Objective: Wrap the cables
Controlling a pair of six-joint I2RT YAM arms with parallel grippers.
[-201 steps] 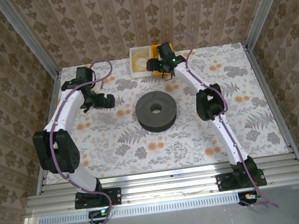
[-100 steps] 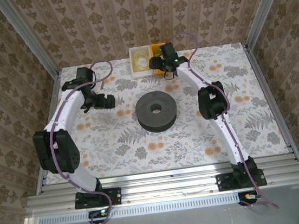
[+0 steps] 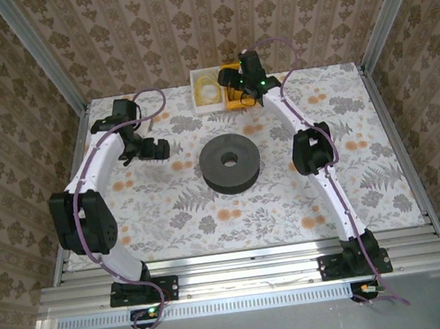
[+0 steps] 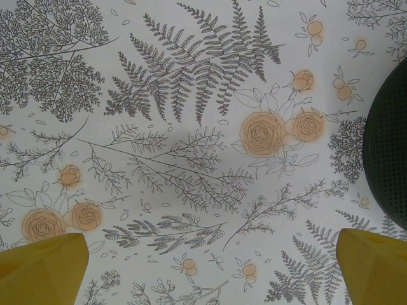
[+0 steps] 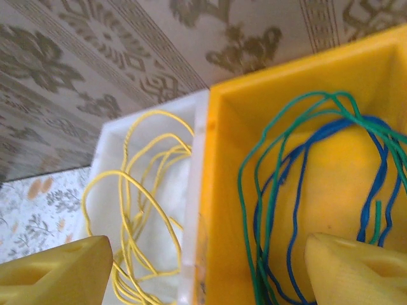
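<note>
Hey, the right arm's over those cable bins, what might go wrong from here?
The green and blue cables lie intertwined in the yellow bin; a pinch may lift both as one tangle. The open right gripper straddles the edge where it meets the white bin; descending there, a finger could hit the rim.

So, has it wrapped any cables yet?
Nothing is wrapped yet: the black spool looks bare. Loose yellow cables lie in the white bin, green and blue cables in the yellow bin. The right gripper hangs open over them, empty; the left gripper is open near the spool. Every cable needs wrapping.
</note>
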